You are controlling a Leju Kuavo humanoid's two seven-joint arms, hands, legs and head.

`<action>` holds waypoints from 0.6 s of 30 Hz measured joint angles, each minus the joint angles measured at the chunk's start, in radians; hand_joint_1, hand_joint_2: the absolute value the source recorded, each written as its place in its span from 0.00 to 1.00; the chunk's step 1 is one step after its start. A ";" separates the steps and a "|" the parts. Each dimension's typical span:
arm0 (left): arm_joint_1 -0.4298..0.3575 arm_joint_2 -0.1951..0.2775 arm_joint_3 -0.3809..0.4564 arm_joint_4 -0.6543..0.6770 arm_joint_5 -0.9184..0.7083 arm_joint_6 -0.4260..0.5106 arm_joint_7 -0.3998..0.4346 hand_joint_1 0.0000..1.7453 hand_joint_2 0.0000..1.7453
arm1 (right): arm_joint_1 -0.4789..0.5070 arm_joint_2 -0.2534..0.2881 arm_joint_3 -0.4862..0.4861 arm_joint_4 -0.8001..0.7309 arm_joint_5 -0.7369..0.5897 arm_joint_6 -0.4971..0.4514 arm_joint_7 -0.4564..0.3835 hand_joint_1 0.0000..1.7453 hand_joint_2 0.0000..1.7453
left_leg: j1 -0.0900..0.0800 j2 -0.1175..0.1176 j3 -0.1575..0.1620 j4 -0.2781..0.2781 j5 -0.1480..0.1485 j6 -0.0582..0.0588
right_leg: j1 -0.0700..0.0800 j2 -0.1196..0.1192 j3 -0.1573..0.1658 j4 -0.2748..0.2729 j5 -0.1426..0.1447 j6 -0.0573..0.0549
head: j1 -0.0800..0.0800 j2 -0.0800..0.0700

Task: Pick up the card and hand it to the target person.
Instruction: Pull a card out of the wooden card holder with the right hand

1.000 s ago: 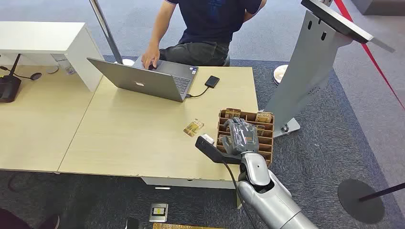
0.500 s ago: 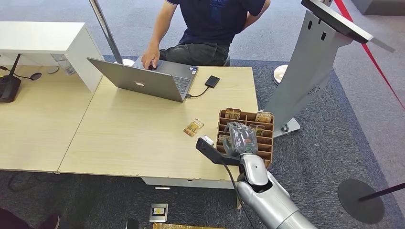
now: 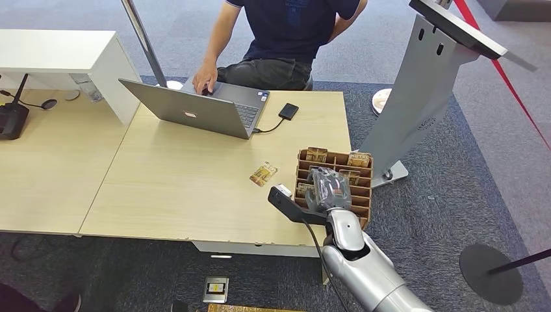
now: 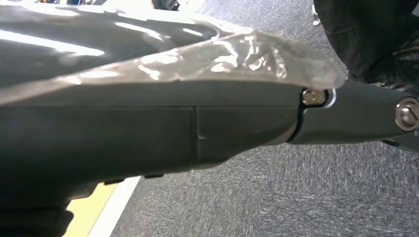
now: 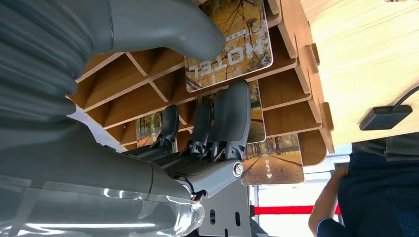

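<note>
Over the last second the right hand [image 3: 328,188] has sunk and curled further into the wooden card rack [image 3: 361,207] at the right end of the table [image 3: 182,188], its fingers closing down toward the slots, while the laptop [image 3: 195,110], the loose card on the table [image 3: 263,173] and the seated person [image 3: 286,36] at the far side have stayed put. In the right wrist view the thick thumb [image 5: 163,27] lies on the face of the hotel card [image 5: 232,42] standing in a slot, and the darker fingers [image 5: 232,118] reach in beside one another behind it — close to a pinch, though I cannot tell whether they actually press the card's back, so the grip reads as forming rather than made. The risks come from that uncertainty. If the fingers land on a divider rather than the card, the thumb would only push the card flat against the slot and it would stay behind on the lift. A lift with a fingertip hooked under a divider could drag the light rack toward the table's right edge, which it already sits near. Neighbouring cards [image 5: 272,165] stand close by and could be pulled up too. The left hand is too close to its wrist camera to judge its fingers.
</note>
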 joint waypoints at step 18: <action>0.000 0.000 0.000 0.000 0.001 0.000 -0.001 0.00 0.00 | 0.002 -0.002 0.000 -0.013 0.002 0.002 0.000 0.85 1.00 | 0.000 0.000 0.000 0.000 0.000 0.000 | 0.000 0.000 0.000 0.000 0.000 0.000 | 0.000 0.000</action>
